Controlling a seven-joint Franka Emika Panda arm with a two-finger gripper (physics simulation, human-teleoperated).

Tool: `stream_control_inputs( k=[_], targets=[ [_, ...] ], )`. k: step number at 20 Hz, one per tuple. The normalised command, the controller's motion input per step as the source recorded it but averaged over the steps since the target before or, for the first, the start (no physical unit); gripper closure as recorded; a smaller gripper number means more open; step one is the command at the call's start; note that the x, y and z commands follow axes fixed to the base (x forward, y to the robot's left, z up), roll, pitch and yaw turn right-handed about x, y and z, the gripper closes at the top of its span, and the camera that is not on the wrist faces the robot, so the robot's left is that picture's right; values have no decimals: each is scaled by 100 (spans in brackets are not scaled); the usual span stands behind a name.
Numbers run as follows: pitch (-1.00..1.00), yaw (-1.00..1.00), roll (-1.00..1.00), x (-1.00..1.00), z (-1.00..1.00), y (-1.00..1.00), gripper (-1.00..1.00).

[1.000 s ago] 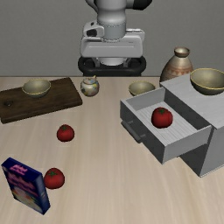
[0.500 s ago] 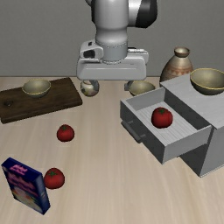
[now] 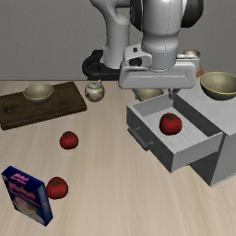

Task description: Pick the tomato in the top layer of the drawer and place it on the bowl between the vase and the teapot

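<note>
A red tomato point(image 3: 171, 123) lies in the pulled-out top drawer point(image 3: 147, 131) of the grey cabinet point(image 3: 218, 138). My gripper point(image 3: 155, 90) hangs above the drawer's back edge, just up and to the left of the tomato, open and with nothing between its fingers. Right behind it, partly covered by the hand, is the tan bowl point(image 3: 147, 93). This bowl stands between the small teapot point(image 3: 94, 90) and the brown vase point(image 3: 192, 63), which is also partly hidden.
Another bowl point(image 3: 219, 86) rests on the cabinet top. A wooden board point(image 3: 37, 106) at the left carries a third bowl point(image 3: 39, 92). Two loose tomatoes point(image 3: 69, 140) point(image 3: 57, 187) and a blue box point(image 3: 26, 194) lie on the table.
The arm has swung from above the teapot toward the exterior view's right and now hovers over the drawer's rear. The objects have not moved.
</note>
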Motion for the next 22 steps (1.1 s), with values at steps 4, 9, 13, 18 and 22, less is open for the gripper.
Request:
stream_control_inputs(
  k=[4,9,13,18,22],
  targets=[
    [0,0,0,50,0,50,-100],
    [0,0,0,0,-100,0,-100],
    [0,0,0,0,-50,0,100],
    [0,0,0,0,0,0,100],
    [0,0,0,0,0,0,100]
  ],
)
